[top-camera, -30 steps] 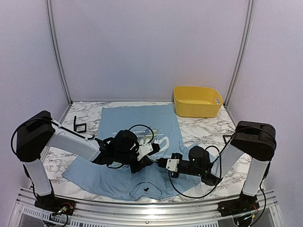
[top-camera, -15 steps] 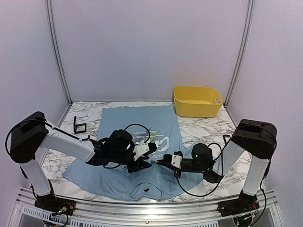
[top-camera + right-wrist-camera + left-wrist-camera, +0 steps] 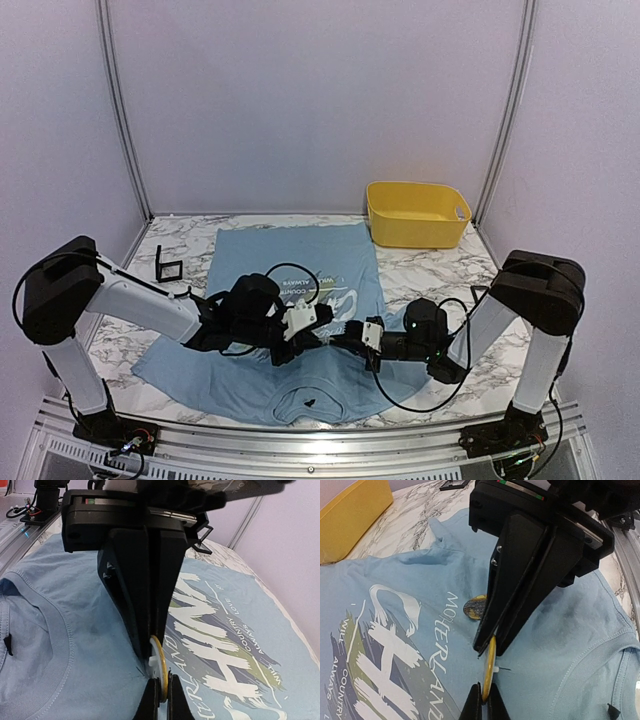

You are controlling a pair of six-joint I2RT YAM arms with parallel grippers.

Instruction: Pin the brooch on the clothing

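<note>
The brooch [image 3: 489, 666] is a round gold-rimmed disc with a white back and pin post [image 3: 161, 660]. It stands on edge just above the clothing [image 3: 290, 250], a light blue T-shirt with white lettering [image 3: 560, 630] spread flat on the table. My left gripper [image 3: 486, 686] is shut on the disc's near rim. My right gripper [image 3: 488, 652] is shut on the opposite rim. In the right wrist view the right gripper [image 3: 163, 679] pinches from below and the left gripper [image 3: 152, 656] from above. From above, both grippers [image 3: 335, 337] meet tip to tip over the shirt's chest.
A small dark oval piece with a gold edge [image 3: 474, 608] lies on the shirt beside the lettering. A yellow bin [image 3: 415, 215] stands at the back right. A small black stand [image 3: 168, 268] sits at the left. A tiny black item [image 3: 308, 403] lies by the collar.
The right gripper has barely moved and still holds the brooch close to the left gripper. The left gripper opened and then shut on the brooch's rim.
</note>
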